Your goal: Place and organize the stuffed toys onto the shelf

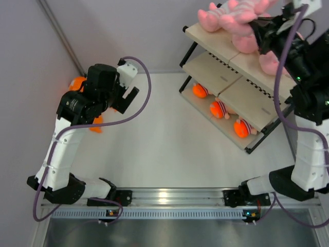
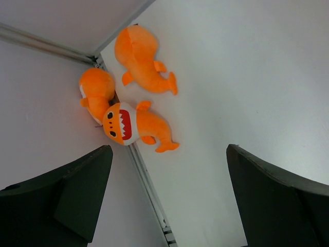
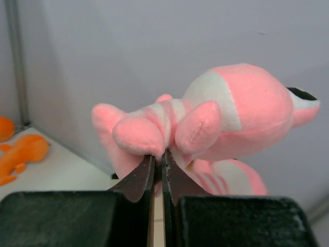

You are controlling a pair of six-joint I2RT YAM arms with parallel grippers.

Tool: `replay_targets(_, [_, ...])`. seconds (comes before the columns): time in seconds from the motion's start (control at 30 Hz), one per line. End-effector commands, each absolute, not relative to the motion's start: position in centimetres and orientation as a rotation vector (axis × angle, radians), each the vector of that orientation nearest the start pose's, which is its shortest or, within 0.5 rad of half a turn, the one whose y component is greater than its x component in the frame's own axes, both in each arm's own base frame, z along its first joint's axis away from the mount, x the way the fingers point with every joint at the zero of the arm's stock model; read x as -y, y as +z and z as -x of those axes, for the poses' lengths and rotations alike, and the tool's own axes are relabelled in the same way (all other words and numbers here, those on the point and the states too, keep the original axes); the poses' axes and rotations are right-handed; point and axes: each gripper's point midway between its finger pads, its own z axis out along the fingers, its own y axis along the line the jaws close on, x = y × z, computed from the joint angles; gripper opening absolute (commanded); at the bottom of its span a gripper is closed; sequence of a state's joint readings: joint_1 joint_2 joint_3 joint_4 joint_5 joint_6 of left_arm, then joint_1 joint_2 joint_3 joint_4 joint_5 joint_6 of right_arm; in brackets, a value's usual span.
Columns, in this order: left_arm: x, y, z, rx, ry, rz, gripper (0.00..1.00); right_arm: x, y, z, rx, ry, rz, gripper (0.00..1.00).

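Note:
My right gripper (image 3: 159, 160) is shut on a pink plush figure (image 3: 231, 110) with a pink-and-white striped body. It holds it above the top board of the shelf (image 1: 216, 38) at the far right. In the top view this gripper (image 1: 263, 35) is among the pink toys (image 1: 218, 18) lying on that board. Three orange plush creatures (image 2: 134, 126) lie by the far left wall. My left gripper (image 2: 169, 206) hangs open and empty above and short of them. In the top view the left gripper (image 1: 128, 99) is at the far left.
Three orange toys with striped parts (image 1: 218, 109) lie on the shelf's bottom board. The middle board (image 1: 226, 77) shows cream panels with black checkered strips. A metal rail (image 2: 149, 190) runs along the left wall. The arm bases sit on a rail (image 1: 169, 198) at the near edge.

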State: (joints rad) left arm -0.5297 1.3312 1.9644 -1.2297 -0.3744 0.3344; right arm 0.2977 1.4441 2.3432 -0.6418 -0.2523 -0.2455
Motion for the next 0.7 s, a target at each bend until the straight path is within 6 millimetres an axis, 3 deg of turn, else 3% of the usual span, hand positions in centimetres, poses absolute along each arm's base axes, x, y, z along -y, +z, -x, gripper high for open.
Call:
replay_targets(0.0, [9.1, 38.5, -29.6, -2.024, 0.262, -0.754, 0.98, -5.4, 66.9, -26.0, -1.119, -0.087, 0.387, 0.0])
replay_targets(0.07, [9.3, 38.1, -29.7, -2.031, 0.255, -0.769, 0.98, -2.5, 66.0, -24.7, -1.171, -0.196, 0.301, 0.0])
replay_targets(0.1, [9.7, 38.0, -29.7, -2.031, 0.233, -0.784, 0.98, -1.6, 64.9, -24.2, -1.202, -0.243, 0.291, 0.0])
replay_targets(0.13, [9.9, 38.0, -29.7, -2.03, 0.221, -0.786, 0.98, -1.0, 64.1, -24.9, -1.235, -0.277, 0.278, 0.0])
replay_targets(0.17, [10.0, 38.1, -29.5, -2.026, 0.209, -0.787, 0.98, 0.2, 63.4, -24.0, -1.264, -0.321, 0.242, 0.0])
replay_targets(0.37, [10.4, 37.1, -29.3, -2.047, 0.182, -0.812, 0.98, 2.8, 59.0, -21.6, -1.44, -0.397, 0.175, 0.0])
replay_targets(0.53, [11.2, 36.5, -29.2, -2.059, 0.134, -0.819, 0.98, 2.3, 55.8, -21.6, -1.491, -0.384, 0.23, 0.0])
replay_targets(0.67, [11.4, 36.6, -28.9, -2.056, 0.107, -0.82, 0.98, 2.3, 54.6, -20.3, -1.516, -0.372, 0.242, 0.0])
